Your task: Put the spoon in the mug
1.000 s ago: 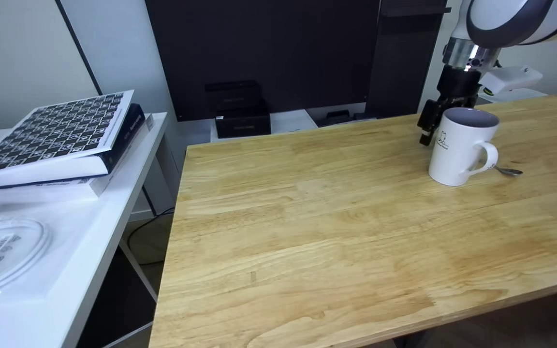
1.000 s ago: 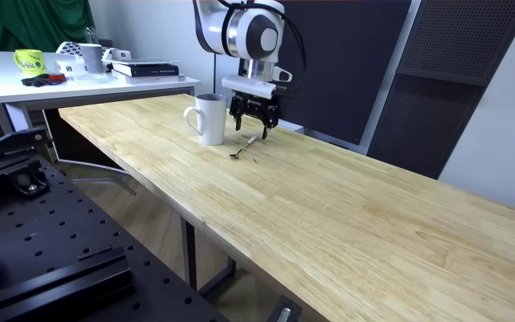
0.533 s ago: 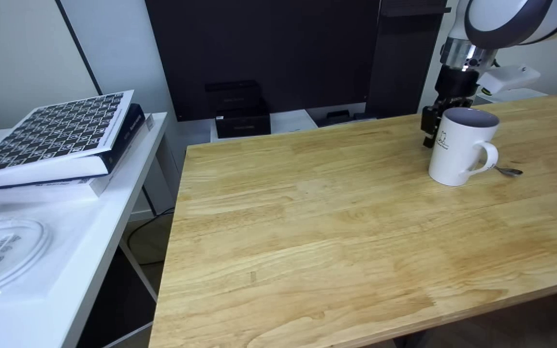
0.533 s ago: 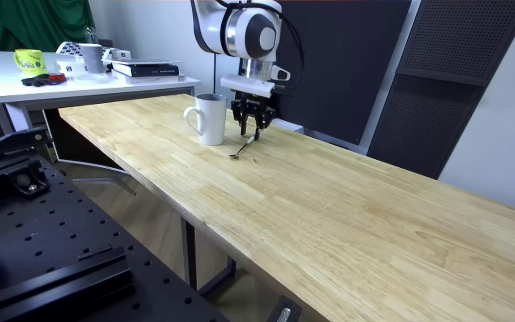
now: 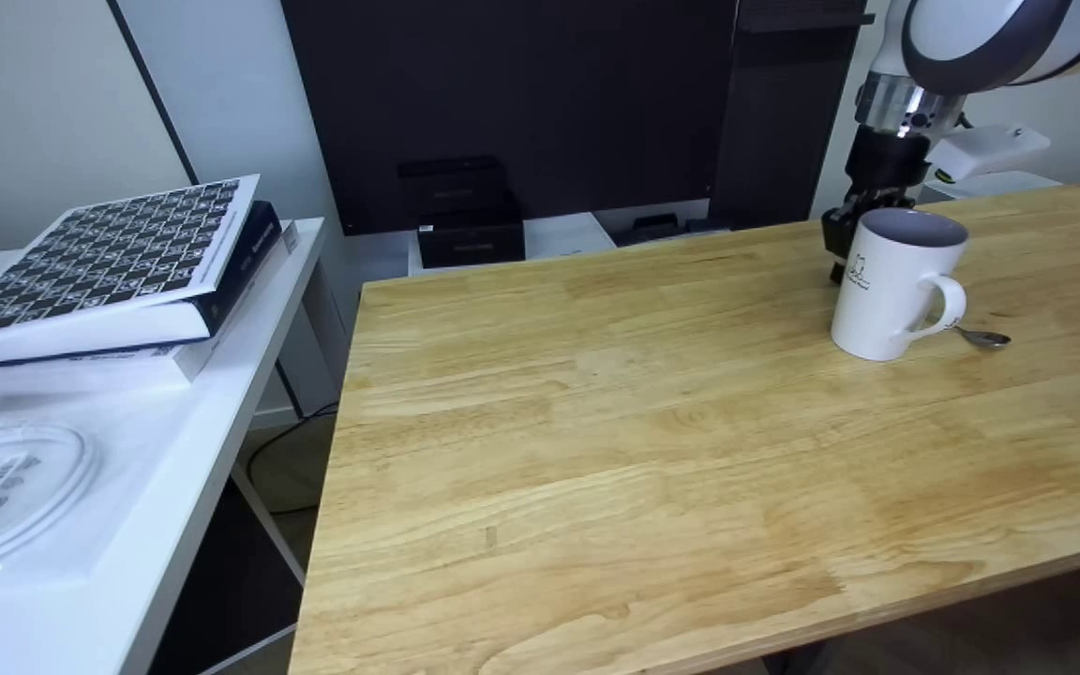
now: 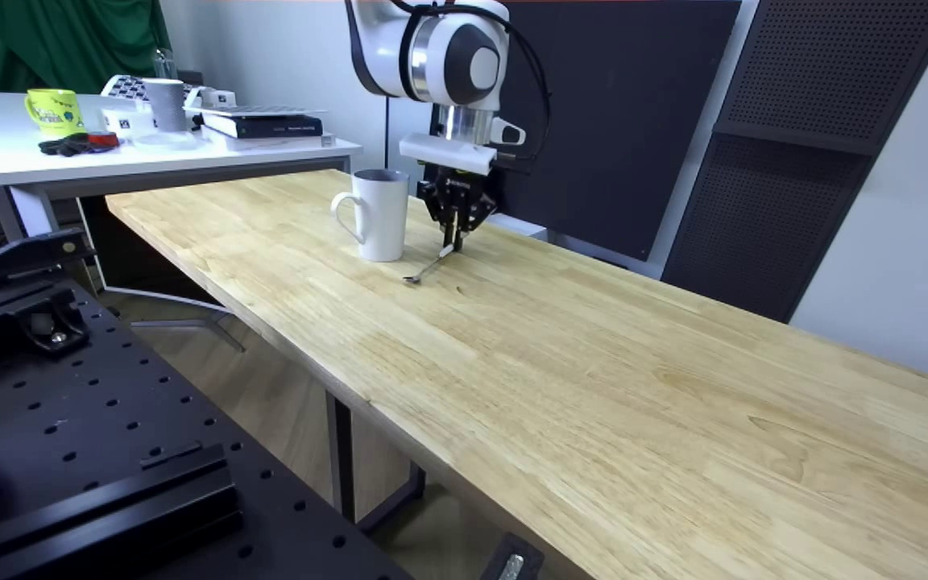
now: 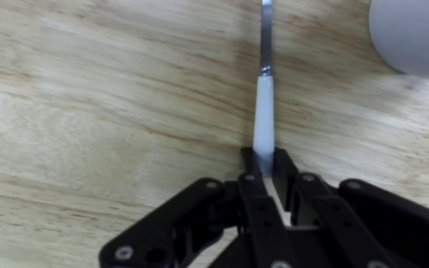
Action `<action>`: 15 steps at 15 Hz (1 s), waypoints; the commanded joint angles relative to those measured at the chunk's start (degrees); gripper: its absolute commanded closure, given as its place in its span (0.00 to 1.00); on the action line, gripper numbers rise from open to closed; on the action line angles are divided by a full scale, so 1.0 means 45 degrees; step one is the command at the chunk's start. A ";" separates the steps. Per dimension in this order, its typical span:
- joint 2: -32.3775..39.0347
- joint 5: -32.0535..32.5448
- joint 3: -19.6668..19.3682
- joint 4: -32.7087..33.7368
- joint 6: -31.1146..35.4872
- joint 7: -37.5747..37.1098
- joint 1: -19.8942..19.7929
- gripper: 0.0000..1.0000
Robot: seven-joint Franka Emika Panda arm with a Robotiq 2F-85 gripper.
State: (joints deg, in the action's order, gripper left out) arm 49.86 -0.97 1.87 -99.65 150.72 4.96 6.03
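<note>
Jutting lengthwise from the pincer (image 7: 265, 158), closed snugly on its white handle end, the spoon (image 7: 265, 91) points bowl-outward.

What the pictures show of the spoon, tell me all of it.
The spoon is long and slim: a smooth white handle, its material unclear, joins a narrow, shiny shaft that looks like metal, ending in a small silvery bowl visible in both exterior views. The gripper is shut on the handle's end. The spoon is beside the mug, apart from it, its bowl on or just above the wooden table; which, I can't tell.
</note>
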 commanded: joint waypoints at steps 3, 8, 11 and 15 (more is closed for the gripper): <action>-0.0007 0.0675 -0.0780 0.0552 -0.1127 -0.1069 0.0425 0.96; -0.0589 0.1097 -0.1053 0.1194 -0.1992 -0.1221 0.0342 0.96; -0.1177 0.0819 -0.0861 0.1338 -0.2121 -0.1184 0.0095 0.96; -0.2441 0.0300 -0.0472 0.0893 -0.1627 -0.1274 -0.0223 0.96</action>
State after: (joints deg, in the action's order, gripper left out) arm 43.41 1.99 -2.29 -93.90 143.22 1.25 6.64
